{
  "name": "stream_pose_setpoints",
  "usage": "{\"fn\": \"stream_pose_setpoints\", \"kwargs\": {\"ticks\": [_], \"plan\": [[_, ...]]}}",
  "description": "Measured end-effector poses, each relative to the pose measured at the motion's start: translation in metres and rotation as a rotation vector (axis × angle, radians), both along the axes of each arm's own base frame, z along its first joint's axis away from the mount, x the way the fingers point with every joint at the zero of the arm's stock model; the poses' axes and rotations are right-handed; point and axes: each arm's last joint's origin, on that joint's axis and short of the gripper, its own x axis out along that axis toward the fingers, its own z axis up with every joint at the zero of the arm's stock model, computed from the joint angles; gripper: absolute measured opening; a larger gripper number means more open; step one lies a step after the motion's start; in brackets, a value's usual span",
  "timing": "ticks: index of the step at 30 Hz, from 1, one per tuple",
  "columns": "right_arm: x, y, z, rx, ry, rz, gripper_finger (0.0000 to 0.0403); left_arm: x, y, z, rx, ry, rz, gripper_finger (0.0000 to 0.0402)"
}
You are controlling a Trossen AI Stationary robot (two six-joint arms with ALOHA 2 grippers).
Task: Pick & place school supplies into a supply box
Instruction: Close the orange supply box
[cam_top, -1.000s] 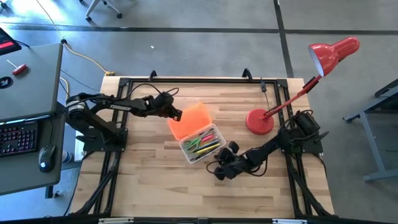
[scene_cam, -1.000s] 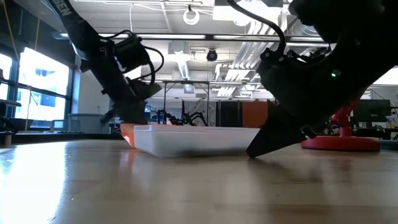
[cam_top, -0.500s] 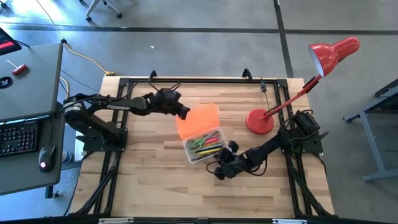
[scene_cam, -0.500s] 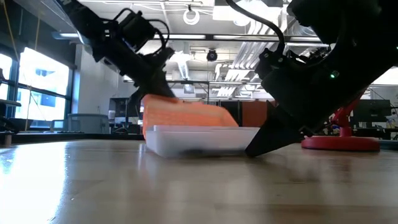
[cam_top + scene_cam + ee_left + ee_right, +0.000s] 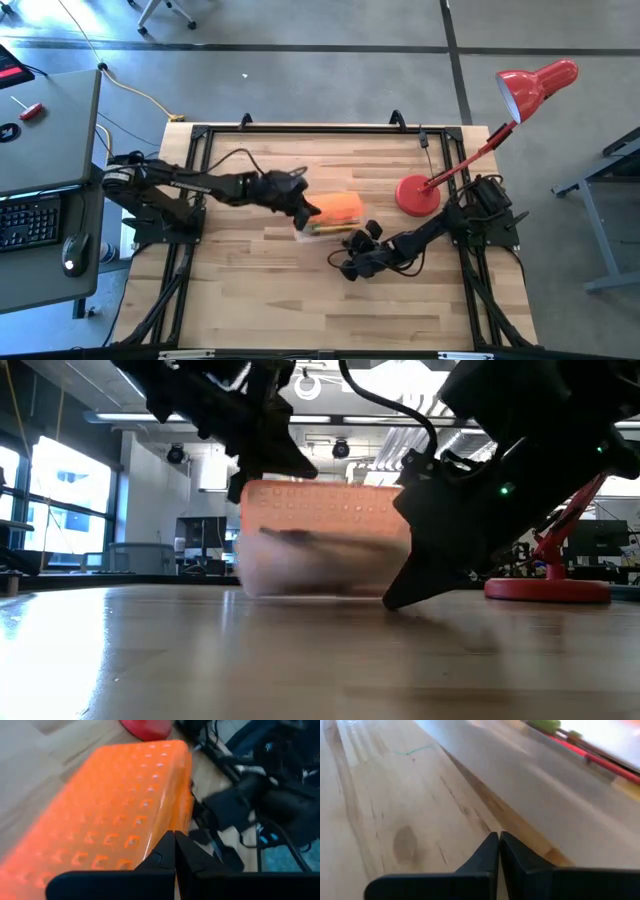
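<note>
Near the middle of the tabletop (image 5: pixel 250 300), the supply box (image 5: pixel 330 215) is being shut: its orange lid (image 5: pixel 125 810) looks swung down over the clear case, with a few pens (image 5: pixel 330 229) showing at the edge. The left tool (image 5: pixel 306 207) sits on the lid's edge, fingers all but closed. The right tool (image 5: pixel 345 268), closed and empty, rests on the tabletop just beside the box. Next, likely press the lid home, then let go.

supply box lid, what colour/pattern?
Orange, with a grid of small raised bumps on the lid. Left wrist view shows it best.
</note>
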Motion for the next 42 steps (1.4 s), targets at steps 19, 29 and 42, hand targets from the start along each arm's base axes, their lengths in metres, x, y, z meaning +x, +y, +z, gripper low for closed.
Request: {"fn": "stream_pose_setpoints", "kwargs": {"ticks": [19,29,42], "plan": [[-0.003,0.05,0.019,0.011,-0.079,0.209,0.0,-0.005,-0.048,-0.006,0.105,0.103,0.051,0.001],[0.0,0.036,0.076,-0.486,-0.165,-0.012,0.0,0.0,-0.046,-0.024,0.13,0.179,0.129,0.0011],[0.016,-0.023,0.047,-0.19,0.019,-0.021,0.0,0.0,-0.058,-0.044,0.128,0.281,0.14,0.001]]}}
